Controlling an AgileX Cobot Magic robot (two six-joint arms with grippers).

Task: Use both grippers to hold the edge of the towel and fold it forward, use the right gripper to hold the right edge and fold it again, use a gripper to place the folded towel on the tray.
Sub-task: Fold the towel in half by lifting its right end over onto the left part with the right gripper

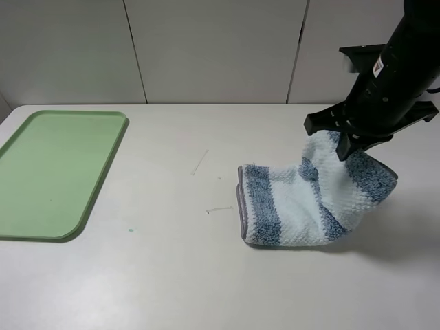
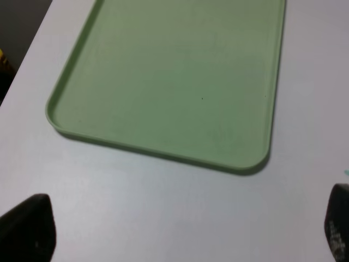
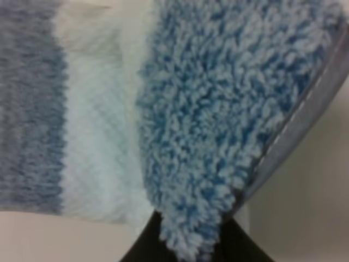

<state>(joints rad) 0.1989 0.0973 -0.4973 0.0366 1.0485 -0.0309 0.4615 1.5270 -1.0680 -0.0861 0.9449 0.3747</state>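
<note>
Looking down from the high camera first, I see the towel (image 1: 302, 203) right of the table's (image 1: 172, 275) middle, well apart from the tray (image 1: 103, 179), which sits at the far left. The cloth is thick terry in wide bands of white and mottled blue-grey, and it looks doubled over. Its long axis runs left to right across the table, with the stripes crossing it front to back. The left end lies flat, and the edge of the towel (image 1: 240, 206) there is bound in thin grey trim. The right end rises off the surface and twists up into the right gripper (image 1: 344, 148), which comes down at a slant from the upper right and is clamped on that raised end. The light-green tray's long side runs away from me, angled slightly.

On the left wrist camera, the tray (image 2: 174, 82) fills most of the picture, with one rounded short end nearest the lens and bare table below it. The left gripper (image 2: 185, 229) hangs over that bare strip, its jaws spread wide with one black fingertip (image 2: 27, 229) at each side of the picture and nothing between them.

On the right wrist camera, the towel (image 3: 207, 109) is pressed up close, so the shaggy blue pile is plain. White and grey-blue bands lie beside it and the grey trim (image 3: 305, 125) runs along one border. The right gripper (image 3: 191, 245) has its two dark fingers (image 3: 144, 248) pinched onto a blue tuft of the cloth.
</note>
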